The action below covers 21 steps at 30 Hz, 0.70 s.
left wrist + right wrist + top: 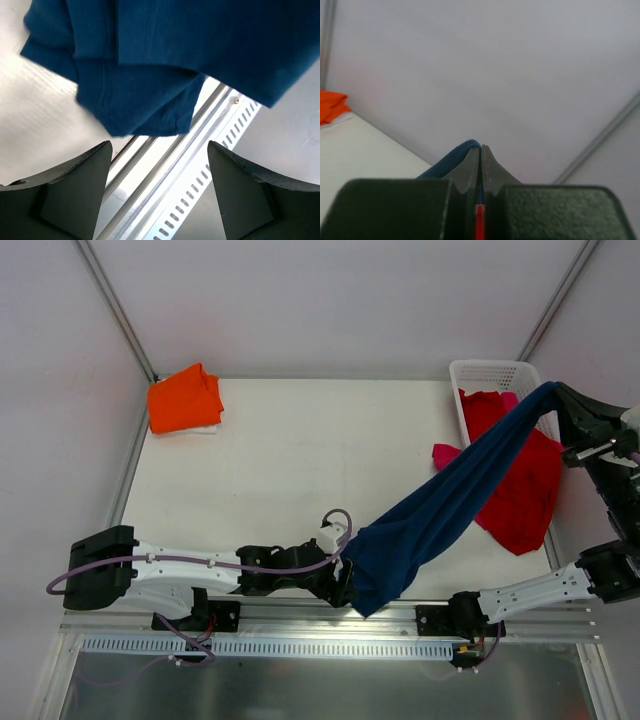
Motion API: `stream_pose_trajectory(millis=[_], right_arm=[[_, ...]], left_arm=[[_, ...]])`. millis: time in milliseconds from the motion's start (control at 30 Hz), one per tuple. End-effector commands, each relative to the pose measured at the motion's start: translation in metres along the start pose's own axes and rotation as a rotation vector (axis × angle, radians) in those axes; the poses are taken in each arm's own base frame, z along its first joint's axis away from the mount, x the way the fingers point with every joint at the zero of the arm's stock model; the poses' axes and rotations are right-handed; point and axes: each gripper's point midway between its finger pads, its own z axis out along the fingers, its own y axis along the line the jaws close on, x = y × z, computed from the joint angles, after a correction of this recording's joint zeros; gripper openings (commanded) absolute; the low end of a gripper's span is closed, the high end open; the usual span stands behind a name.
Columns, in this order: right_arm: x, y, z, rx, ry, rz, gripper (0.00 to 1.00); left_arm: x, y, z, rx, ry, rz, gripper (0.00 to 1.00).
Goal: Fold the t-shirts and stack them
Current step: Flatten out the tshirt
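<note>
The navy blue t-shirt (450,505) hangs stretched in the air from the basket down to the table's near edge. My right gripper (556,392) is raised at the far right and shut on its upper end; in the right wrist view (480,147) blue cloth (447,160) is pinched between the closed jaws. My left gripper (345,585) is open and empty beside the shirt's lower end, which hangs just ahead of the jaws (157,145) in the left wrist view (165,55). The folded orange t-shirt (185,400) lies at the far left corner. The print is hidden.
A red t-shirt (525,495) spills out of the white lattice basket (490,370) at the right, with a pink one (447,455) peeking out beside it. A slotted metal rail (200,165) runs along the table's near edge under my left gripper.
</note>
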Motion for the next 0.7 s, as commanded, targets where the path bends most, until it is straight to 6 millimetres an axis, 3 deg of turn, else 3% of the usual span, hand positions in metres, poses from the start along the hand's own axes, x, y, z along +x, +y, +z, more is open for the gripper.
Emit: stream_pose_trajectory(millis=[0, 33, 133, 367, 433, 533, 567, 600, 667], right_arm=[[0.022, -0.054, -0.014, 0.182, 0.076, 0.013, 0.00], [0.032, -0.063, -0.019, 0.188, 0.067, 0.061, 0.01], [0.044, -0.062, -0.021, 0.147, 0.035, 0.143, 0.00], [0.054, -0.064, -0.020, 0.109, 0.028, 0.183, 0.00], [0.055, -0.063, -0.020, 0.100, 0.024, 0.187, 0.01], [0.057, -0.056, -0.017, 0.070, 0.020, 0.193, 0.01], [0.056, -0.054, -0.015, 0.054, 0.021, 0.190, 0.00], [0.057, -0.053, -0.014, 0.046, 0.032, 0.189, 0.00], [0.056, -0.050, -0.012, 0.030, 0.029, 0.197, 0.01]], left_arm=[[-0.017, -0.020, 0.002, 0.064, -0.062, 0.015, 0.78], [-0.016, -0.021, 0.003, 0.070, -0.058, 0.019, 0.78], [-0.016, -0.024, 0.004, 0.078, -0.047, 0.032, 0.77], [-0.028, -0.033, 0.009, 0.090, -0.081, 0.012, 0.77], [-0.037, -0.046, 0.015, 0.133, -0.118, -0.011, 0.75], [-0.064, -0.084, 0.021, 0.298, -0.225, 0.004, 0.74], [-0.063, -0.090, 0.027, 0.340, -0.233, 0.009, 0.75], [-0.083, -0.108, 0.021, 0.423, -0.319, 0.019, 0.77], [-0.094, -0.117, 0.032, 0.463, -0.365, 0.043, 0.79]])
